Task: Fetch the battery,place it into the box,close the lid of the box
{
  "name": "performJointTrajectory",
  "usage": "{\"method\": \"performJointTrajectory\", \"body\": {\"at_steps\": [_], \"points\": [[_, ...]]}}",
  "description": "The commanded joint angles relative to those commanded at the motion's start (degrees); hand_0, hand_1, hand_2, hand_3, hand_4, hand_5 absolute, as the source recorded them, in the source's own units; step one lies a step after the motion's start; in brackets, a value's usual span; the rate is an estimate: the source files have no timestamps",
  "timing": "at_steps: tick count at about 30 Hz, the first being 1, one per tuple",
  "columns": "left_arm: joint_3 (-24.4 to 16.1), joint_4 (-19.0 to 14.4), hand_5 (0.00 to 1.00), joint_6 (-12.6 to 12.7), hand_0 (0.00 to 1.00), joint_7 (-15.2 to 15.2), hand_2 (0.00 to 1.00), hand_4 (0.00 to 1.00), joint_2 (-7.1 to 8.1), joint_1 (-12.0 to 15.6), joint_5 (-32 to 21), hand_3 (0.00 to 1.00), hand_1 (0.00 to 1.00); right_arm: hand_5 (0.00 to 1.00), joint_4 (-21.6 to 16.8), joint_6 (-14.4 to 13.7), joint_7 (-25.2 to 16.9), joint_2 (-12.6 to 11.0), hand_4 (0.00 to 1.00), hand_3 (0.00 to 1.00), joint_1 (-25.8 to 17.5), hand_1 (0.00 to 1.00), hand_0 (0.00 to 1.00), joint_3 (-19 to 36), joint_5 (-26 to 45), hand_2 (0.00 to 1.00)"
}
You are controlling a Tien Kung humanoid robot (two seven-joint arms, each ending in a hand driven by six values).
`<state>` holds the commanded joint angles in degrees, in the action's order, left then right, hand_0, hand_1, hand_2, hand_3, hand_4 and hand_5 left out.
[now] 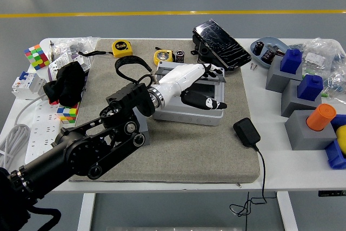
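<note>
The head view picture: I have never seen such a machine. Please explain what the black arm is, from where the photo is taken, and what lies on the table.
The camera sits high on a humanoid robot and looks down over a white table. The black arm entering from the left is the robot's left arm; it ends in a white left hand with five fingers. The hand lies over a grey box on a grey mat, fingers relaxed, holding nothing. The box's lid looks open. The right arm is not visible. Around lie a black charger, a yellow tape measure, a colour cube, a black case, and grey blocks carrying blue pieces and an orange piece.
</note>
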<state>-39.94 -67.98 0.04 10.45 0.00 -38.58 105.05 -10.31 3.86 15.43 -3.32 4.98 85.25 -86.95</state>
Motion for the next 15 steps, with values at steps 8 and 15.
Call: {"method": "performJointTrajectory", "body": {"at_steps": [8, 15], "points": [[-1.1, -2.48, 0.61, 0.29, 0.582, -0.68, 0.767, 0.998, 0.0, 1.97, -0.69, 0.81, 0.745, 0.572, 0.0, -0.07, -0.08, 0.06, 0.971, 0.575, 0.0, 0.663, 0.643, 0.14, 0.11, 0.672], [-7.55, -9.64, 0.611, 6.39, 0.577, -9.36, 0.775, 0.998, 0.94, 8.02, -6.34, 0.818, 0.744, 0.572, 0.0, -0.05, -0.06, 0.21, 0.971, 0.575, -0.19, 0.661, 0.643, 0.42, -0.09, 0.672]]}}
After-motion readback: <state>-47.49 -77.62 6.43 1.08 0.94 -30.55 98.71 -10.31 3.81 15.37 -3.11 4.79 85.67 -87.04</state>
